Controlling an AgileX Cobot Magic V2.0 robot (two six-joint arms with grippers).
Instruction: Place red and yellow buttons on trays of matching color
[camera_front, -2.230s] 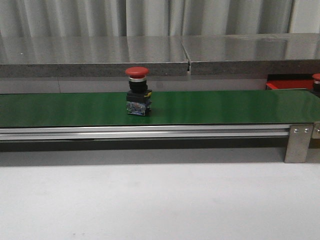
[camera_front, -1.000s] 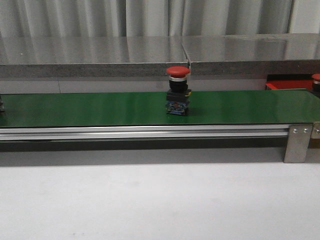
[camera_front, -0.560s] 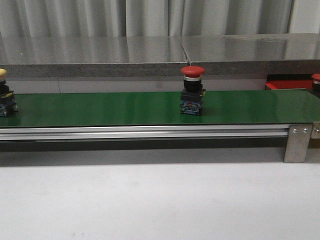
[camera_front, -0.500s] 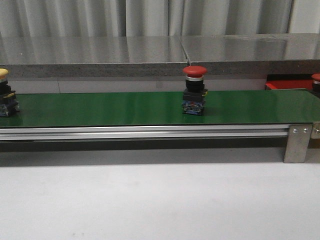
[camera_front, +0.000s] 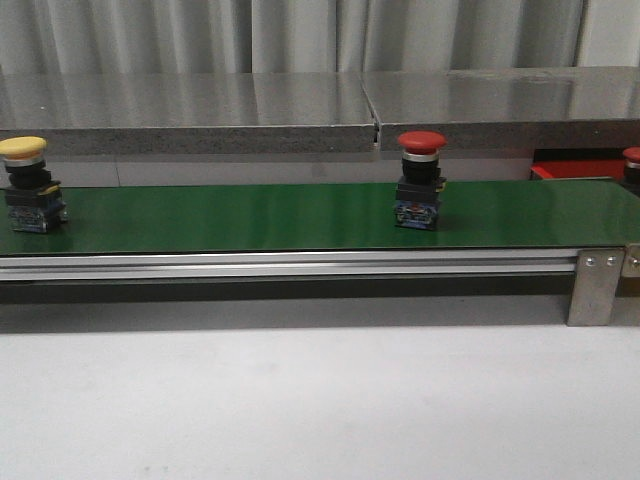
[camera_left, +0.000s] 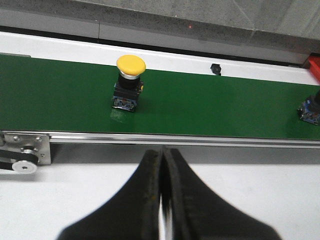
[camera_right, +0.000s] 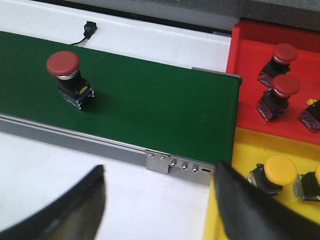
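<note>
Red-capped button (camera_front: 421, 180), yellow-capped button (camera_front: 27, 184), green belt (camera_front: 250, 215), red tray (camera_right: 260, 55), yellow tray (camera_right: 240, 150).

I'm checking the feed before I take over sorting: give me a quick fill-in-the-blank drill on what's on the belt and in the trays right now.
1. The button near the middle of the green belt has a ____ cap.
2. The button at the belt's left end has a ____ cap.
3. The left gripper is ____.
4. The red tray lies beside the ____ tray.

Missing words: red; yellow; shut; yellow
</note>
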